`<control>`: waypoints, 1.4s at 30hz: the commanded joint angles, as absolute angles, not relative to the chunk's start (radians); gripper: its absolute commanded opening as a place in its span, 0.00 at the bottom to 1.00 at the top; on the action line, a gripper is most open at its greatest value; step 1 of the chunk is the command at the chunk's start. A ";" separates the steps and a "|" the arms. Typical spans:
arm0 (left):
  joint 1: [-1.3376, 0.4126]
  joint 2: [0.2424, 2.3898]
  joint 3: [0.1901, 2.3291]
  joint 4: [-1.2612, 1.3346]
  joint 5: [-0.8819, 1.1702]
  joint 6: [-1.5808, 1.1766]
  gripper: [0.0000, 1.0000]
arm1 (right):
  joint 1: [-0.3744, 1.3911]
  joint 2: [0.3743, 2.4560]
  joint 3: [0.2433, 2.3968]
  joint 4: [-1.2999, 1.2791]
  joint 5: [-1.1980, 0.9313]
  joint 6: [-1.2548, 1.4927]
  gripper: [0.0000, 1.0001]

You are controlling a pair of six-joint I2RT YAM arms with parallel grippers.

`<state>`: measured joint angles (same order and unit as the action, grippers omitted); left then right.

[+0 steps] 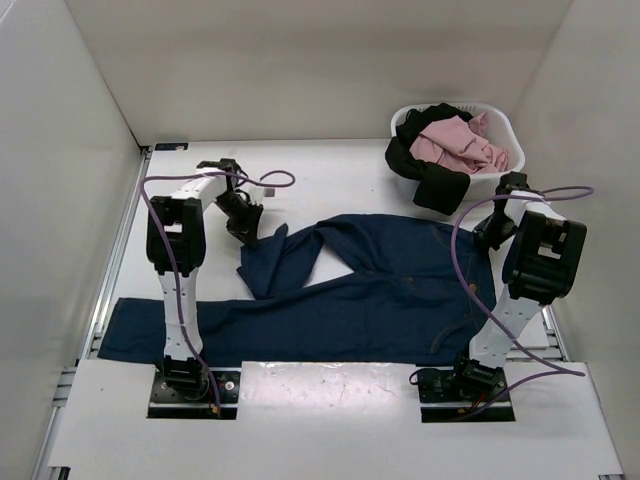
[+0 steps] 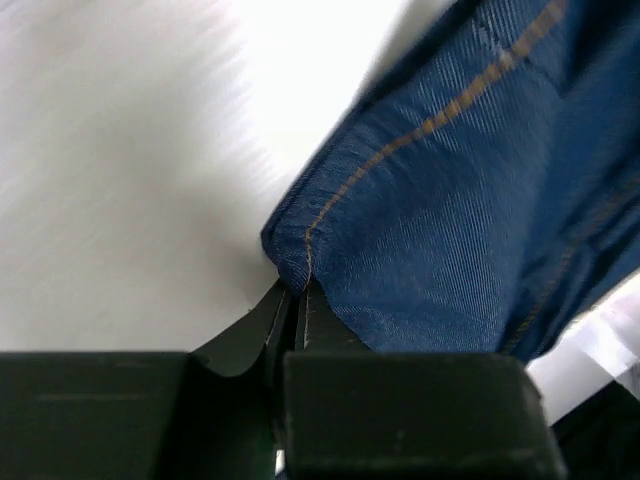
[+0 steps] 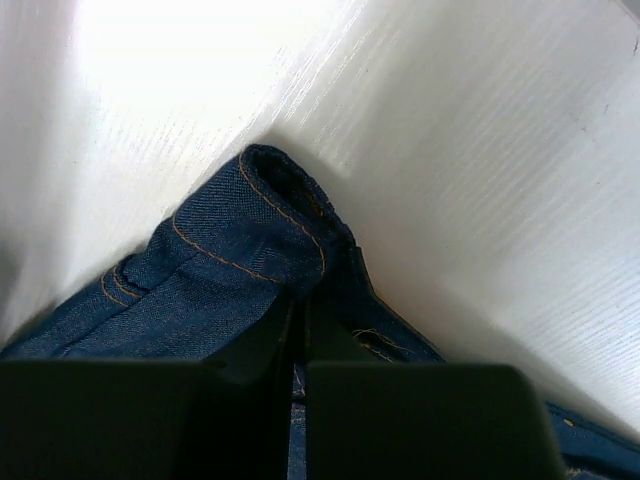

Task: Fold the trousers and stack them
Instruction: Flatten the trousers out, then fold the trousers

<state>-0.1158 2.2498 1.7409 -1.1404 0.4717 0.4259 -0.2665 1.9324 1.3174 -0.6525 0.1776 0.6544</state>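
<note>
The dark navy trousers (image 1: 380,290) lie spread across the table, one leg stretching to the near left, the other bent up toward the left arm. My left gripper (image 1: 245,228) is shut on the hem corner of that bent leg; the left wrist view shows the jaws pinching the stitched denim edge (image 2: 305,250). My right gripper (image 1: 492,232) is shut on the waistband corner at the right; the right wrist view shows the denim (image 3: 250,240) clamped between the jaws.
A white basket (image 1: 502,130) at the back right holds a pink garment (image 1: 458,145) and a black garment (image 1: 425,170) draped over its rim. White walls enclose the table (image 1: 330,185) on three sides.
</note>
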 commanded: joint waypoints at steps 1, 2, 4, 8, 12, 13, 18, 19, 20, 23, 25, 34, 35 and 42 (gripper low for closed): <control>-0.001 2.200 1.892 -1.160 0.321 0.382 0.14 | -0.304 1.907 1.286 -0.634 0.216 0.652 0.00; 0.036 2.200 1.946 -1.149 0.295 0.361 0.14 | -0.304 1.875 1.273 -0.634 0.216 0.652 0.00; 0.139 2.180 2.041 -1.138 0.253 0.312 0.14 | -0.313 1.844 1.260 -0.634 0.225 0.628 0.00; 0.195 2.059 2.004 -1.101 0.253 0.353 0.14 | -0.313 1.801 1.238 -0.634 0.225 0.597 0.00; 0.195 1.964 1.720 -1.071 0.212 0.403 0.14 | -0.313 1.782 1.190 -0.623 0.207 0.597 0.00; 0.195 1.954 1.666 -1.056 0.197 0.403 0.14 | -0.313 1.782 1.190 -0.614 0.192 0.607 0.00; 0.299 1.924 1.401 -0.964 0.042 0.342 0.14 | -0.313 1.782 1.177 -0.614 0.170 0.617 0.00; 0.320 1.910 1.375 -0.945 0.041 0.342 0.16 | -0.313 1.773 1.177 -0.614 0.179 0.617 0.00; 0.356 1.910 1.355 -0.928 0.032 0.342 0.25 | -0.313 1.773 1.177 -0.623 0.179 0.608 0.00; 0.377 1.923 1.354 -0.917 0.032 0.366 0.71 | -0.313 1.773 1.206 -0.653 0.179 0.586 0.22; 0.377 1.934 1.416 -0.917 0.044 0.367 0.82 | -0.313 1.782 1.241 -0.675 0.204 0.569 0.44; 0.278 2.095 1.700 -0.994 0.175 0.430 0.90 | -0.313 1.802 1.394 -0.718 0.196 0.543 0.62; 0.269 2.111 1.700 -1.008 0.175 0.439 0.92 | -0.313 1.830 1.408 -0.718 0.184 0.543 0.66; 0.259 2.149 1.502 -0.983 0.133 0.417 0.96 | -0.313 1.974 1.471 -0.709 0.109 0.603 0.70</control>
<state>0.2348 2.1288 1.5986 -0.9531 0.0914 0.4282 -0.3080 1.9076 1.4471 -0.6918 0.1593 0.5766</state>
